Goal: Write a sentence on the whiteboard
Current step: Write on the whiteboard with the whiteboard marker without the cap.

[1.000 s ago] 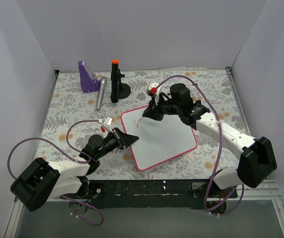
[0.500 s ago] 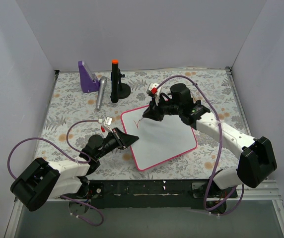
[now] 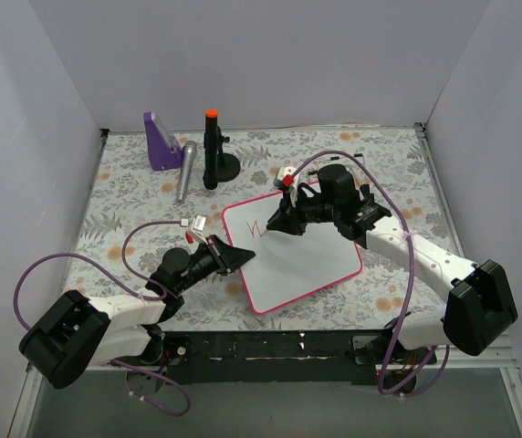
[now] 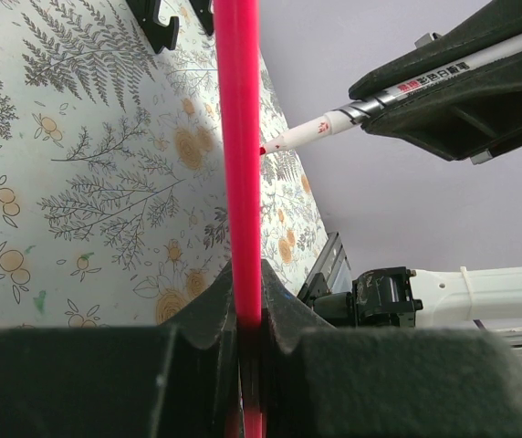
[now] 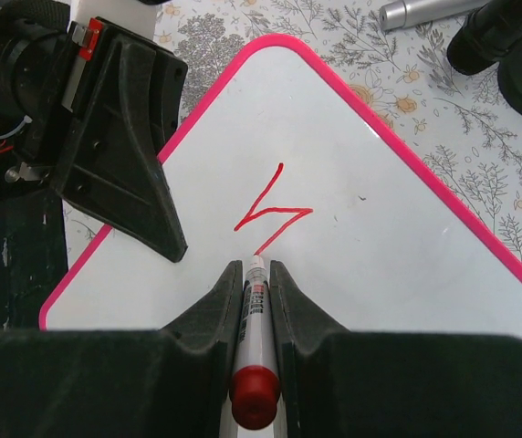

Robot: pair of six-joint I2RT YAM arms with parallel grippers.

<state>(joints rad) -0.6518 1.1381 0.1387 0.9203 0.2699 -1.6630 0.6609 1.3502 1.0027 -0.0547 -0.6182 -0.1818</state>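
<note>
The whiteboard (image 3: pixel 307 260) lies on the floral table, white with a pink frame. My left gripper (image 3: pixel 239 255) is shut on its left edge; in the left wrist view the pink frame (image 4: pixel 240 137) runs up from between the gripper (image 4: pixel 243 292) fingers. My right gripper (image 3: pixel 277 224) is shut on a white marker (image 5: pixel 255 315) with a red end cap, its tip touching the board (image 5: pixel 389 246). Of the sentence, only a red zigzag stroke (image 5: pixel 272 213) shows, near the board's far left corner (image 3: pixel 254 228). No word can be read. The marker also shows in the left wrist view (image 4: pixel 370 105).
A purple block (image 3: pixel 161 141), a silver cylinder (image 3: pixel 184 171) and a black stand with an orange top (image 3: pixel 212 151) stand at the far left of the table. Grey walls close three sides. Purple cables trail from both arms.
My right gripper has moved nearer and slightly right with the marker, and the red stroke has grown into a zigzag. The left gripper and the board have not moved.
</note>
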